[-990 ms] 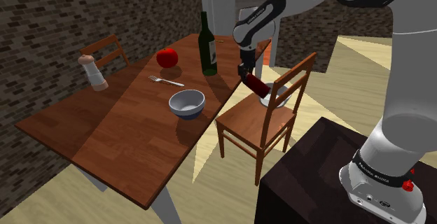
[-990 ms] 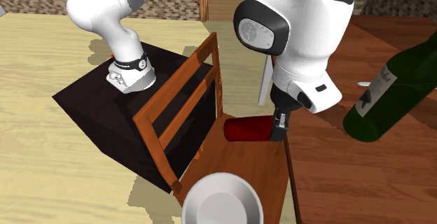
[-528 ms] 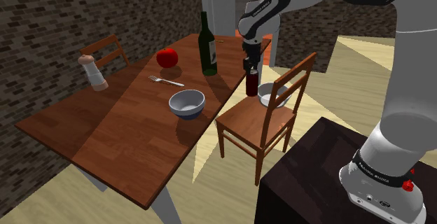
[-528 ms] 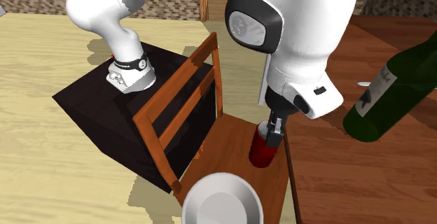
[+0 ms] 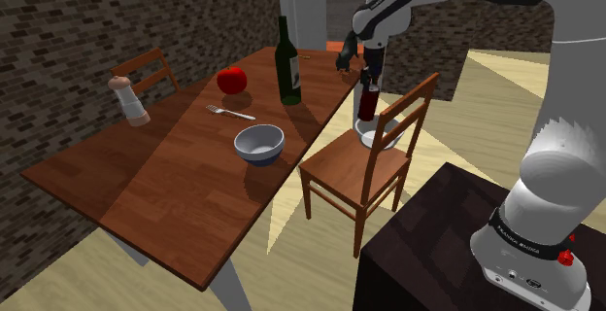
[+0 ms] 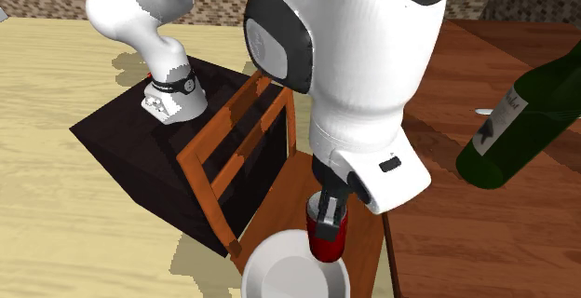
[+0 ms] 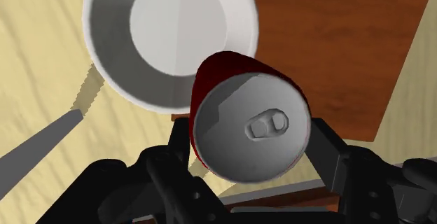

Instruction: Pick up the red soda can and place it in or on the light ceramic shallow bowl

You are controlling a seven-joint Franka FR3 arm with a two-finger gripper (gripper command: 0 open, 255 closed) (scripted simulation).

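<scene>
My gripper (image 5: pixel 367 78) is shut on the dark red soda can (image 5: pixel 367 103), holding it upright by its upper part above the wooden chair (image 5: pixel 342 168). Just below the can, the white shallow bowl (image 5: pixel 379 137) rests on the chair seat. In the second exterior view the red can (image 6: pixel 328 236) hangs at the far rim of the white bowl (image 6: pixel 296 275), under the gripper (image 6: pixel 328 214). In the wrist view the fingers (image 7: pixel 328 148) clasp the red can (image 7: pixel 246 123), whose silver lid faces the camera and covers part of the white bowl's (image 7: pixel 168 33) rim.
On the wooden table (image 5: pixel 175 192) stand a dark green wine bottle (image 5: pixel 288 61), a red apple (image 5: pixel 231 80), a fork (image 5: pixel 229 113), a pepper mill (image 5: pixel 129 101) and a blue-white bowl (image 5: pixel 258 144). The chair's backrest (image 5: pixel 408 110) rises close beside the can. The dark stand (image 5: pixel 427 246) is at lower right.
The can went from tilted to upright in the gripper. It moved along the chair seat from the table edge to the white bowl's rim.
</scene>
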